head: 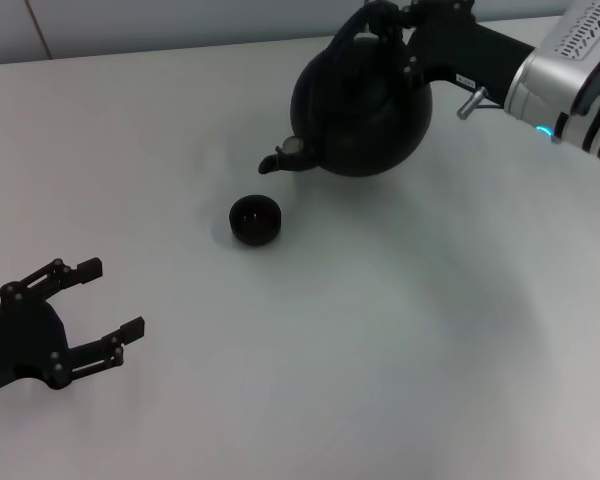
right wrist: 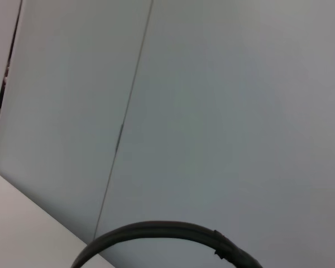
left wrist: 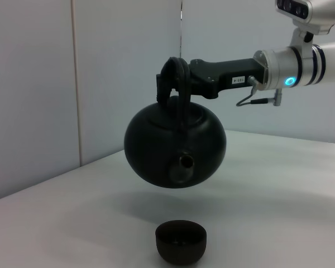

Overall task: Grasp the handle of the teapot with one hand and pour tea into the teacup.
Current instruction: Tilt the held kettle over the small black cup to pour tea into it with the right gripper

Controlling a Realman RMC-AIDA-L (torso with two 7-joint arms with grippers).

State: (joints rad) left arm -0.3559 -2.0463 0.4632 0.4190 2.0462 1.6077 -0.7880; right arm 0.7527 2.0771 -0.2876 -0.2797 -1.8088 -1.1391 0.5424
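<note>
The large round black teapot (head: 365, 100) hangs in the air over the white table, tilted with its short spout (head: 280, 158) pointing down and toward the teacup. My right gripper (head: 385, 20) is shut on the arched handle (left wrist: 176, 78) at the pot's top. The tiny black teacup (head: 254, 219) stands on the table just below and in front of the spout. In the left wrist view the teapot (left wrist: 175, 148) hovers clearly above the teacup (left wrist: 180, 240). The handle's arc (right wrist: 156, 229) shows in the right wrist view. My left gripper (head: 98, 312) is open and empty at the near left.
The white table (head: 400, 330) stretches around the cup. A pale wall (left wrist: 39, 84) stands behind the table's far edge.
</note>
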